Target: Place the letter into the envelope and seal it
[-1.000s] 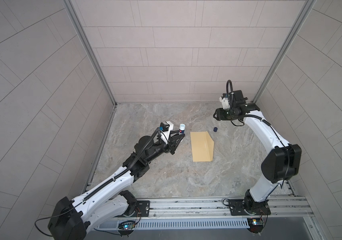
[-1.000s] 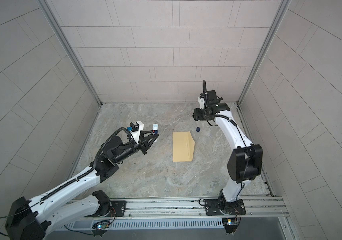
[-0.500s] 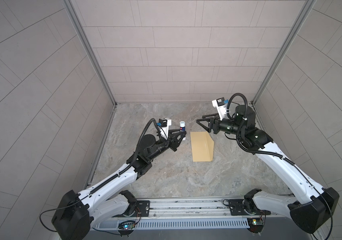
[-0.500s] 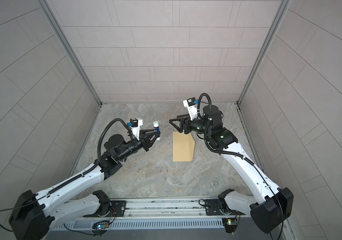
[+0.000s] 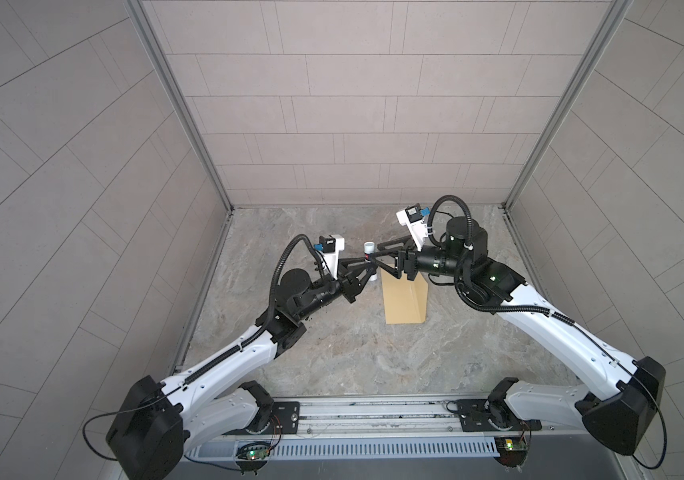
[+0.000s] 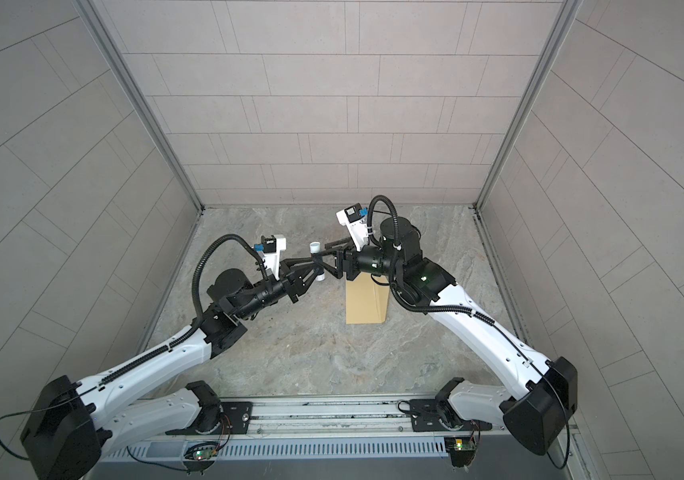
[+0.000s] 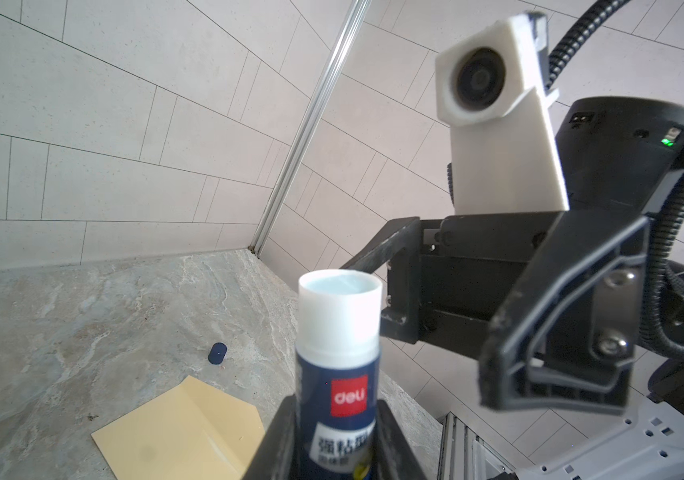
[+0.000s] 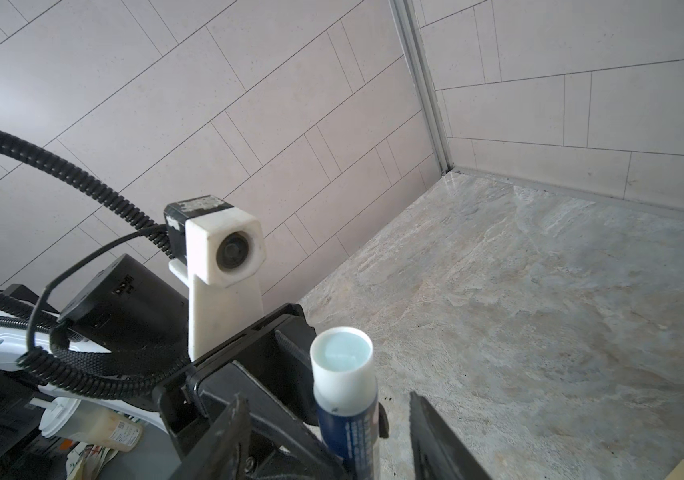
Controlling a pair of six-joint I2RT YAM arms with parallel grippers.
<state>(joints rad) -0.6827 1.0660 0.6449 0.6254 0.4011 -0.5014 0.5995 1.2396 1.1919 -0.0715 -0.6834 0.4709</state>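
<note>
Envelope [image 5: 404, 299] awaiting glue at centre frame: bringing empty, part-open right gripper [image 5: 375, 254] in from upper right around uncapped glue stick [image 7: 338, 332] being pinched by left gripper [image 5: 367, 268].

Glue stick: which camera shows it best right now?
Left wrist view: the glue stick stands in the foreground, open white tip and red label legible. Right wrist view shows the tip, body cut off. In both top views it is tiny.
</note>
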